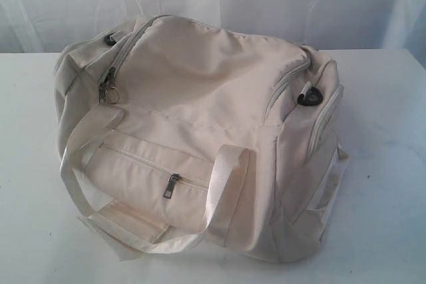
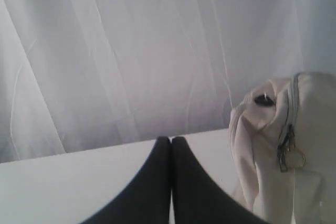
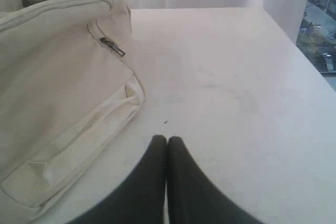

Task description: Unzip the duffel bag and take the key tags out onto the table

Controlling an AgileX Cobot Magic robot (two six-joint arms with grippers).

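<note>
Fingers (image 2: 152, 182) of the left gripper (image 2: 170, 140) are pressed together, nothing between them; it sits over the table (image 1: 386, 164) just beside the bag's end. The right gripper (image 3: 167, 139) is the same, fingers (image 3: 149, 182) closed tip to tip and empty, over bare table near the other end. Neither arm shows in the exterior view.

The duffel bag (image 1: 200, 118) sits mid-table and slumped, with the main zip looking fully closed. The ring pull (image 1: 110, 88) hangs at the left end, also seen from the left wrist. The key tags are not visible in any view, presumably inside, and I can't tell which compartment.

Risks from here:
- the ring pull is small and lies against soft fabric, so a pinch can easily miss it or grab cloth with it
- the bag is soft and unanchored, so pulling the zip probably drags the whole bag across the table instead of opening it unless the other gripper pins it
- the zip curves round the corner near the pull and could jam there if the pull angle is off
- the webbing handle (image 1: 219, 191) droops over the front and could snag a finger
- the front pocket pull (image 1: 173, 187) and end pocket pull (image 3: 113, 46) are decoys, and opening the wrong one wastes the step
- both grippers need to open before any grasp
</note>
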